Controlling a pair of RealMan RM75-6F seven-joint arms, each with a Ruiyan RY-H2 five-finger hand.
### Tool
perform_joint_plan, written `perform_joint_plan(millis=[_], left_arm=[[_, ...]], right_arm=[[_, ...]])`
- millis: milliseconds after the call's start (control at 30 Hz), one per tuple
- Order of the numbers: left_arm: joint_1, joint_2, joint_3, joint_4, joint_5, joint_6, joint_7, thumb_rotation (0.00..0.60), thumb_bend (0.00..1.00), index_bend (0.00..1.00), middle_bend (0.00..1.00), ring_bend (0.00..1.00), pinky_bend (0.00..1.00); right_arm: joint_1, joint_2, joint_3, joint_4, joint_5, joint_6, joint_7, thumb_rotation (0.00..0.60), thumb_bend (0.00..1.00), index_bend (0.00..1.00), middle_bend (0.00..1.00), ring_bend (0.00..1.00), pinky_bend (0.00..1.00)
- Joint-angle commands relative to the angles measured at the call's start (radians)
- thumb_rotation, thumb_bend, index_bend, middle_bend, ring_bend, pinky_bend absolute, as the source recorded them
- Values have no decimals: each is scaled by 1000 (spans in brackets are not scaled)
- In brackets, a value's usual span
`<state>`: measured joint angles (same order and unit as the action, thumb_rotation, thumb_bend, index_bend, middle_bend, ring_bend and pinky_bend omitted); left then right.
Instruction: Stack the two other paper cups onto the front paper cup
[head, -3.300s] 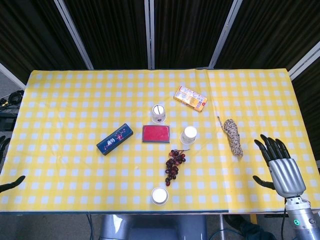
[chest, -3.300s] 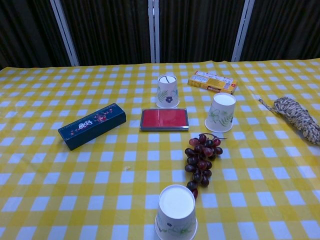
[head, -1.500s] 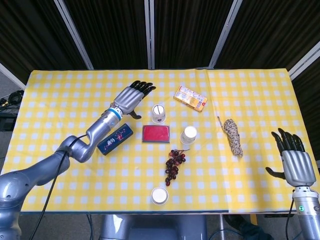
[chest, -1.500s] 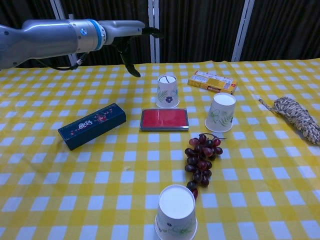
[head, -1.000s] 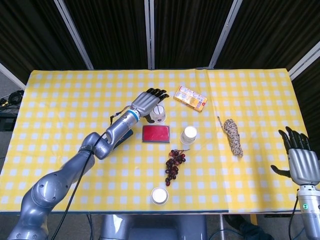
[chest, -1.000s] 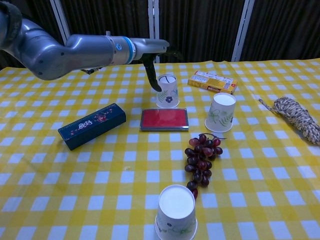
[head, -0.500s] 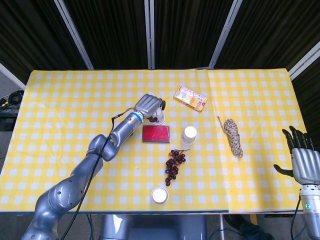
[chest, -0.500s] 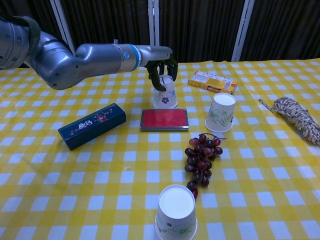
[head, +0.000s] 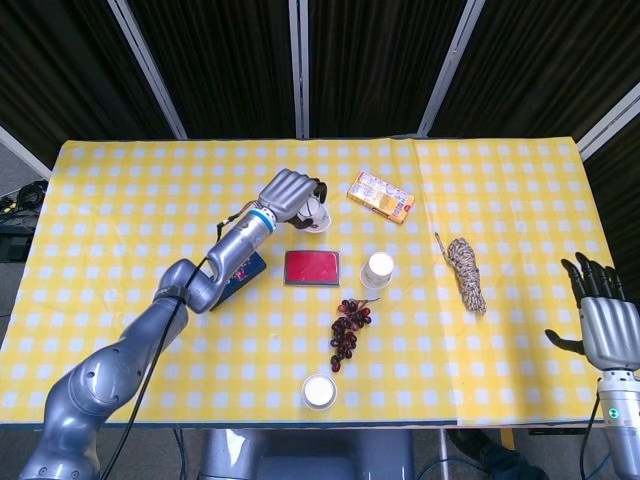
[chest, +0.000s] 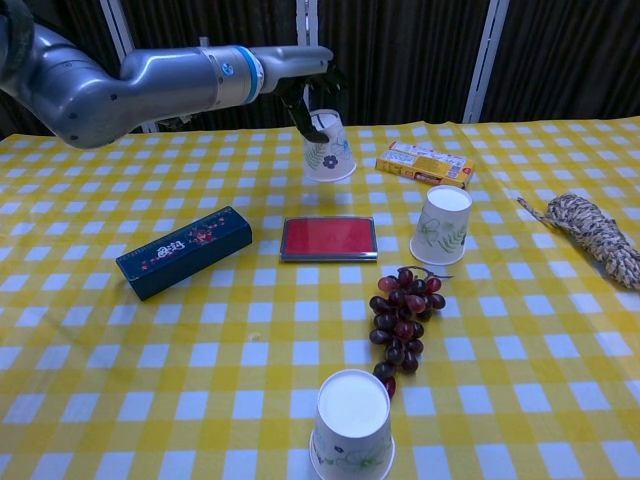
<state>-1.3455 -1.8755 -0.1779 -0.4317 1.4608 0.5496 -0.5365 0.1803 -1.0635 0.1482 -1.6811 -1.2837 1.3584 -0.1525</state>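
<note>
Lift confirmed: left hand (chest: 308, 92) had its fingers wrapped round the back paper cup (chest: 329, 147) and carried it clear of the tablecloth (chest: 120, 360), tilted, upside down. Half a second before, that cup was on the cloth just behind the red case (chest: 329, 238); now it hung in the air above and behind it. Grasp looked good, so first pick done. Nothing stacked yet.

Front paper cup (chest: 351, 424) sat inverted at the near edge, untouched, just in front of the grapes (chest: 402, 318). Second cup (chest: 441, 224) also inverted, right of the red case, unmoved. Right hand (head: 603, 325) stayed off at the table's right edge, fingers spread, holding nothing.

Next needs a long carry toward the near edge, passing over the red case, then levelling the cup before lowering it over the front one.
</note>
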Motion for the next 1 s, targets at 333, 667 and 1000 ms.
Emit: perform_joint_plan(millis=[333, 667, 1000], left_arm=[[108, 282, 40, -412, 41, 171, 42, 600, 307, 488, 393, 402, 508], [182, 531, 118, -839, 166, 313, 147, 600, 303, 488, 393, 402, 508], [208, 640, 189, -1097, 322, 405, 181, 600, 296, 489, 393, 402, 508]], right_arm=[[-1, 0, -2, -2, -7, 5, -2, 600, 0, 83, 0, 0, 0], [2, -9, -7, -8, -13, 6, -28, 600, 0, 83, 0, 0, 0], [3, -12, -7, -5, -11, 6, -35, 600, 0, 83, 0, 0, 0]])
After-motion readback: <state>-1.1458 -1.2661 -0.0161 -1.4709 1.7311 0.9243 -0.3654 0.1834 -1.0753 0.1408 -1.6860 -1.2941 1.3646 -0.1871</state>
